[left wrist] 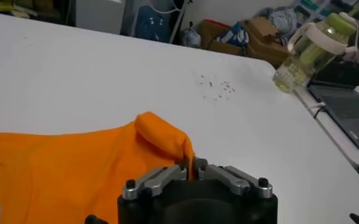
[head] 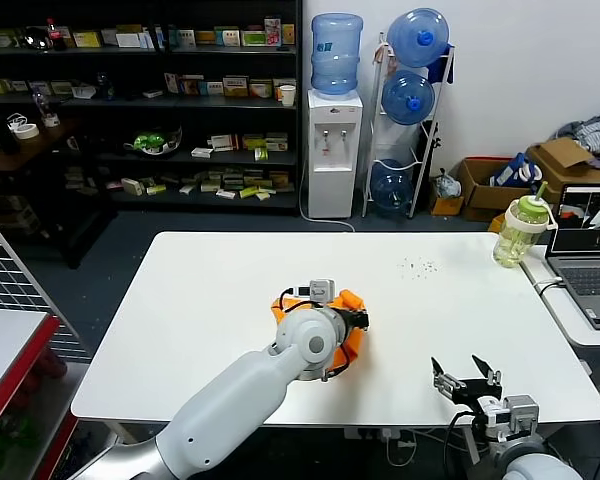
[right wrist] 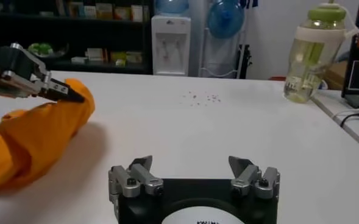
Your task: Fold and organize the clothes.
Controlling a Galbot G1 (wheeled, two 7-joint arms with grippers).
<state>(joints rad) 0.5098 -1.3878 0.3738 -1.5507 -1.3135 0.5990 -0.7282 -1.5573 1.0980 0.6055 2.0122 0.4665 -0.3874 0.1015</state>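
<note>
The orange T-shirt lies bunched near the middle of the white table, mostly hidden behind my left arm in the head view. My left gripper is shut on a raised fold of the shirt; orange cloth is pinched between the jaws. In the right wrist view the shirt hangs as a lifted roll from the left gripper. My right gripper is open and empty over the table's front right edge, apart from the shirt; it also shows in its own wrist view.
A green-lidded drink bottle stands at the table's far right corner, next to a laptop on a side desk. Small dark specks lie on the table. Shelves and a water dispenser stand behind.
</note>
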